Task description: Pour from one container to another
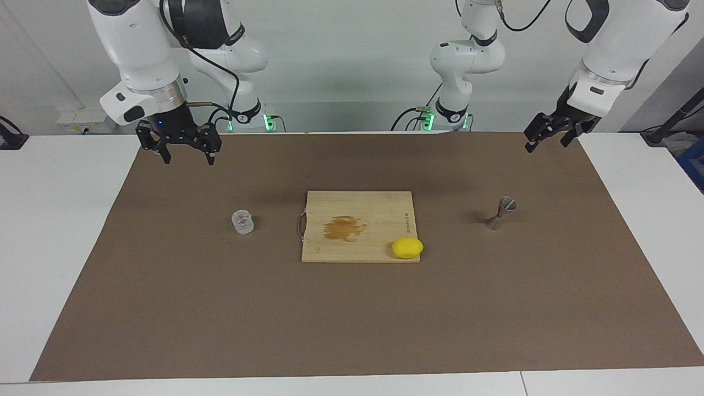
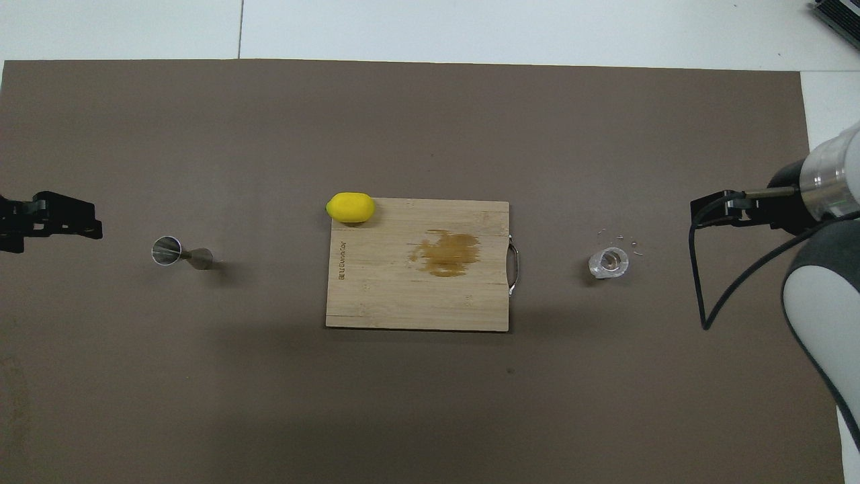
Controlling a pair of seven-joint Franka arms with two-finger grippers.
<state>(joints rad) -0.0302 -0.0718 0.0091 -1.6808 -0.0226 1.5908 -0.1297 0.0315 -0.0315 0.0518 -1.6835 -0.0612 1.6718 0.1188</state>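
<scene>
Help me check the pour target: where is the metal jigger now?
The jigger stands on the brown mat toward the left arm's end of the table, apart from the cutting board and its lemon.

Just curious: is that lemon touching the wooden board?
Touching. The overhead view shows the lemon overlapping the cutting board's corner, and the facing view shows it resting on that corner with no gap.

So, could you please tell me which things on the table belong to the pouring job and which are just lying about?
For the job:
- glass cup
- metal jigger

Just lying about:
- cutting board, stained
- lemon, on the board's corner
</scene>
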